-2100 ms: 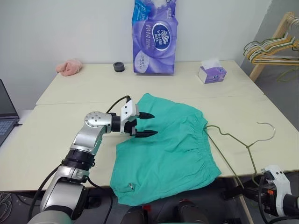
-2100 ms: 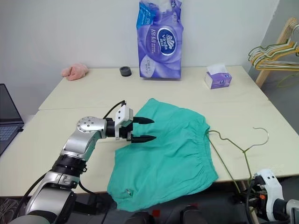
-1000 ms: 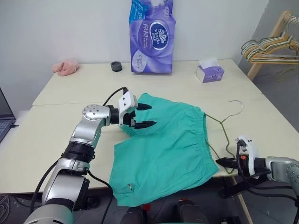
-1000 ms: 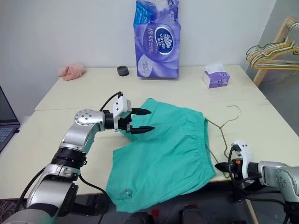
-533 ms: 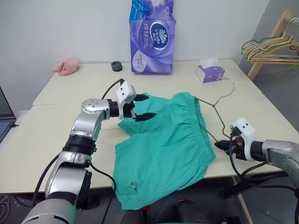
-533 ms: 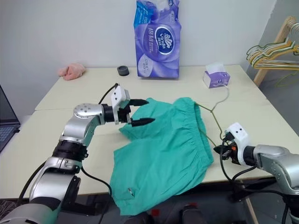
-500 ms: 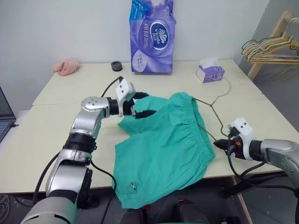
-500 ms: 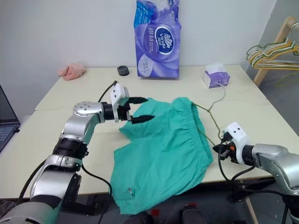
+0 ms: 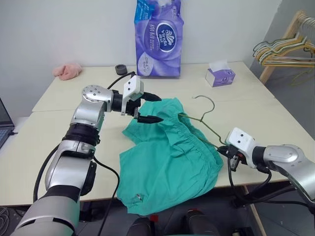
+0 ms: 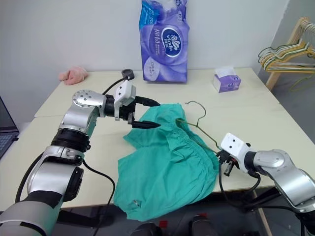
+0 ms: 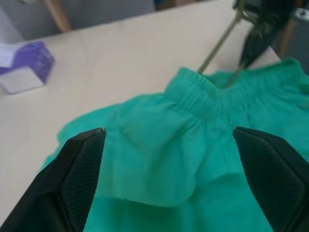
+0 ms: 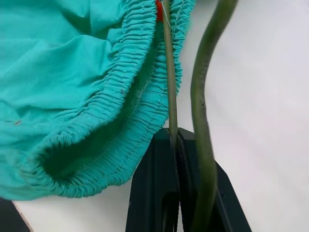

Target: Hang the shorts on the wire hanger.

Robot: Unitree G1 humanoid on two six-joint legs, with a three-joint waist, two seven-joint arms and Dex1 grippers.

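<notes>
The right gripper [image 10: 227, 164] is clamped on the wire hanger [image 10: 199, 127], partly threaded into the waistband of the shorts [image 10: 167, 162] on the table [image 10: 44, 147]. The left gripper [image 10: 147, 114] hovers spread wide above them, holding nothing. Hanging looks half done.

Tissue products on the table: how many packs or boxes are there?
2. A tall purple tissue pack stands at the table's far edge by the wall; a small purple tissue box sits to its right, toward the far right corner. Nothing appears hidden behind them.

Matt cloth, bare wire, glossy plastic

The shorts [image 9: 170, 152] are seen as soft matt fabric with a gathered waistband; the wire hanger [image 9: 205, 124] is thin smooth metal; the tissue pack [image 9: 158, 37] is wrapped in glossy plastic.
</notes>
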